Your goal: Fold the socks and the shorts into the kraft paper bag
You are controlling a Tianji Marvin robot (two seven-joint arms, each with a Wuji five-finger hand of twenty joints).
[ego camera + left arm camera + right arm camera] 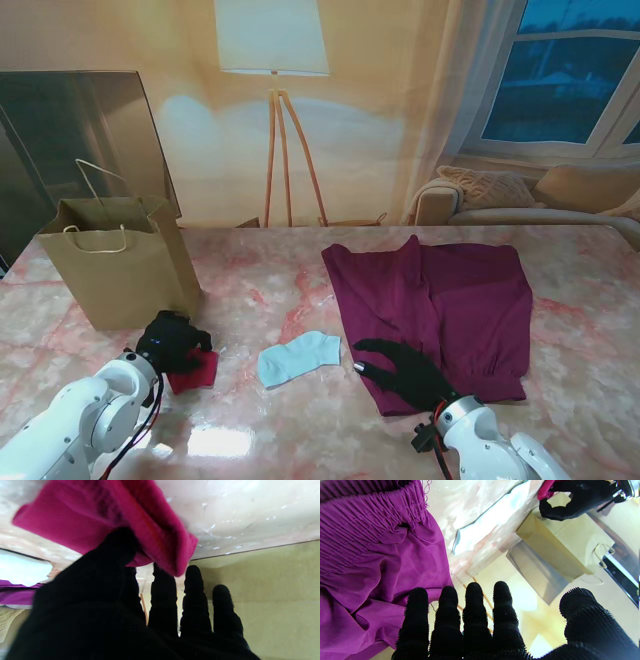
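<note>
- On the marble-patterned desk [300,440], near its left side, the left hand [170,340] grips a folded pink-red sock [196,371]; the left wrist view shows the thumb pressing the sock [105,522] against the fingers, with the sock's edge hanging over the fingertips.
- The kraft paper bag [115,265] stands upright just beyond that hand, farther from me, its mouth open and its rope handles up; the hand and sock sit close to the bag's nearer right corner.
- A light blue sock [298,358] lies flat on the desk near the middle, between the two hands and apart from both.
- The purple shorts [440,310] are spread on the right half of the desk, with their gathered waistband [357,522] towards me.
- The right hand [405,372] lies over the nearer left corner of the shorts, fingers stretched out and slightly spread, holding nothing; in the right wrist view the fingertips [418,597] reach just past the cloth's edge.
</note>
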